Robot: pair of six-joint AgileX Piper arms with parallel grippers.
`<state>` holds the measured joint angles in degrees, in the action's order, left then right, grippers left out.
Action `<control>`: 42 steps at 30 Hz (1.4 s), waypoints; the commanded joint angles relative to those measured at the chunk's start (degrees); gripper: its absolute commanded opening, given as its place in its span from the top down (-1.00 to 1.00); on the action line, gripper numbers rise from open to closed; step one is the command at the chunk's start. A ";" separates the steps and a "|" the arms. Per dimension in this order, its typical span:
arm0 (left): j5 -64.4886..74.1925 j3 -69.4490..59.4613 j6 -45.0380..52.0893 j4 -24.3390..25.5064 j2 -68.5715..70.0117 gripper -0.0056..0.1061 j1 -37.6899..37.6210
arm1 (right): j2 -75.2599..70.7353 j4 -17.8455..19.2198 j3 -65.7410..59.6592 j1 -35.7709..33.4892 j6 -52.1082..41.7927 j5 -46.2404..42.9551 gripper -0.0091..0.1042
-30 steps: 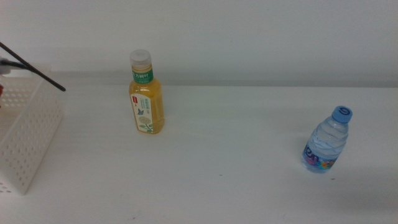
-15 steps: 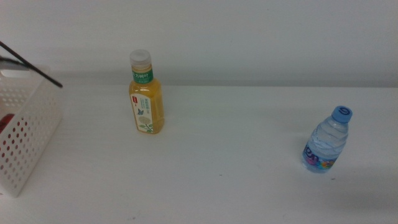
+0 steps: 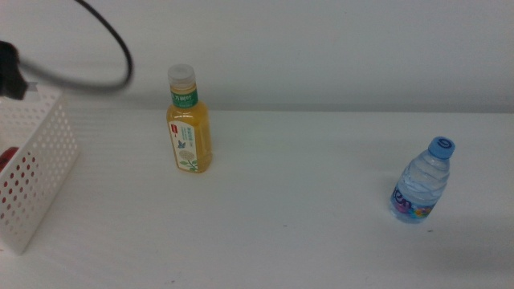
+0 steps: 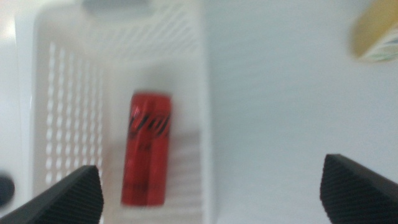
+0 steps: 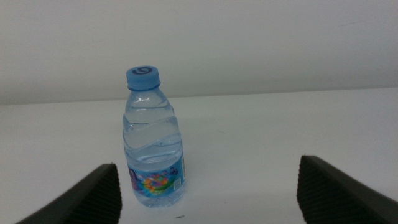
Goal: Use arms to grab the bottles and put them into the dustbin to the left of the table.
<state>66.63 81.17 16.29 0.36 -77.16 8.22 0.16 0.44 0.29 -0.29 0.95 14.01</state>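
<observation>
A red soda can [image 4: 147, 149] lies on its side inside the white perforated dustbin [image 4: 205, 93], and shows red through the wall holes [image 3: 6, 157] in the middle view. My left gripper [image 4: 211, 168] hovers open above the dustbin [image 3: 40, 160], holding nothing. Only that arm's dark wrist [image 3: 10, 69] and cable show at the middle view's left edge. The yellow-drink bottle [image 3: 189, 128] stands upright right of the dustbin, and also shows in the left wrist view [image 4: 379, 31]. The small blue-capped water bottle [image 3: 422, 181] stands at the right. My right gripper [image 5: 208, 163] is open, facing that bottle [image 5: 153, 137] from a short distance.
The white table [image 3: 305, 209] stretches between the two bottles, with a pale wall behind. The dustbin sits at the table's left edge, partly cut off by the picture. The left arm's black cable [image 3: 120, 48] loops above it.
The red can has dropped from the dustbin's rim level to its floor. The left arm's wrist and cable have risen into view at the top left. Both bottles stay put.
</observation>
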 commanded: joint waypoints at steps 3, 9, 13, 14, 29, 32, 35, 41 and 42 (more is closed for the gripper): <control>-13.67 -10.61 -2.57 1.11 14.06 -0.78 -9.18 | -2.24 0.14 -2.41 0.34 -0.38 0.06 -0.50; -28.20 -27.37 -7.67 0.86 28.66 -0.78 -19.81 | -2.24 0.14 -2.41 0.34 -0.38 0.06 -0.50; -34.91 -37.49 -9.28 -0.36 31.36 -0.78 -22.63 | -2.24 0.14 -2.41 0.34 -0.38 0.06 -0.50; -37.46 -39.66 -9.18 -0.76 31.36 -0.78 -23.14 | -2.24 0.14 -2.41 0.34 -0.38 0.06 -0.50; -78.53 -61.07 -11.86 -5.36 18.43 -0.78 -25.97 | -2.24 0.14 -2.41 0.34 -0.38 0.06 -0.50; -81.01 -61.07 -11.62 -5.36 14.92 -0.78 -25.97 | -2.24 0.14 -2.41 0.34 -0.38 0.06 -0.50; -83.29 -61.07 -11.86 -5.36 11.74 -0.78 -25.97 | -2.24 0.14 -2.41 0.34 -0.38 0.06 -0.50; -94.93 -60.95 -12.94 -5.24 4.72 -0.78 -25.97 | -2.24 0.14 -2.41 0.34 -0.38 0.06 -0.50; -95.57 -60.85 -14.29 -5.24 3.72 -0.78 -25.97 | -2.24 0.14 -2.41 0.34 -0.38 0.06 -0.50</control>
<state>-25.65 20.24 3.73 -4.32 -72.03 -17.31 0.16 0.44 0.29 -0.29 0.95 14.01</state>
